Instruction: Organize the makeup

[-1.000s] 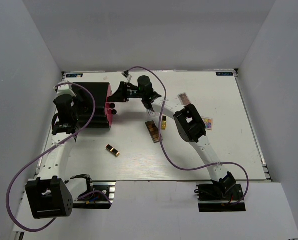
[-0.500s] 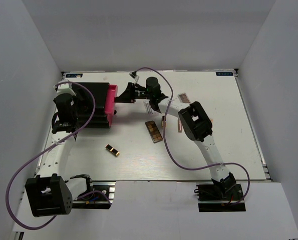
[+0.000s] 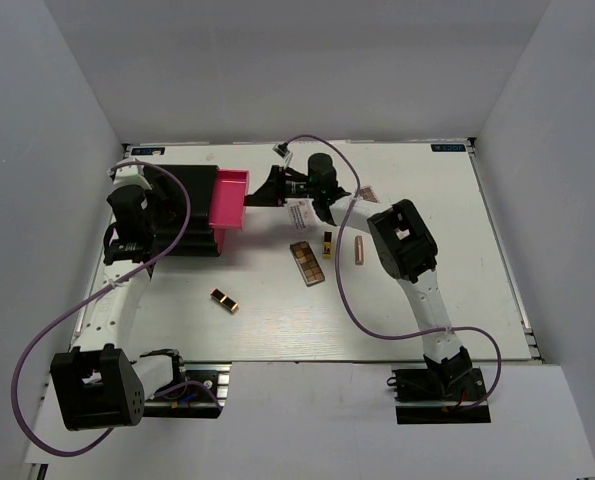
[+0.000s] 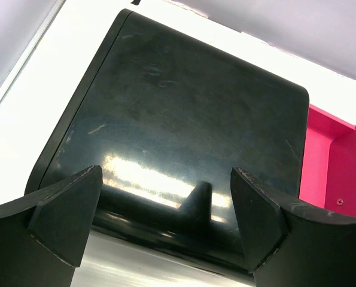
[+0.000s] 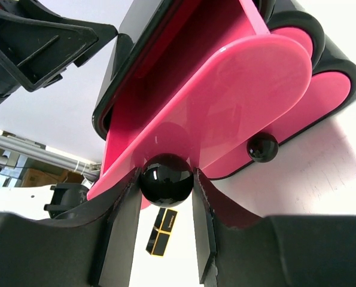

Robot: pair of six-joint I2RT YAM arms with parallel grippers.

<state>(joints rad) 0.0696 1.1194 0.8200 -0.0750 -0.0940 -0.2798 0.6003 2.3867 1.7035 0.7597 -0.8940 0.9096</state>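
My right gripper [image 3: 270, 190] holds the black round knob [image 5: 167, 178] of the pink drawer [image 3: 229, 198]; both fingers [image 5: 122, 227] press on its sides. The drawer stands out of the black case [image 4: 183, 107] toward the right. A second knob [image 5: 263, 147] sits on the drawer below it.

My left gripper [image 4: 166, 182] hangs over the top of the case with the fingers wide apart, holding nothing.

The makeup lies on the table [image 3: 457, 260], all outside the drawer. The white-pink packet [image 3: 299, 213] is just near of my right fingers, partly under the arm. Nearer lie the brown palette [image 3: 307, 263], the gold/black lipstick [image 3: 327, 245] and the rose-pink lipstick [image 3: 358, 249], close together. Another gold/black piece [image 3: 224, 300] lies alone, near of the case.

The print on the packet is too small to read.
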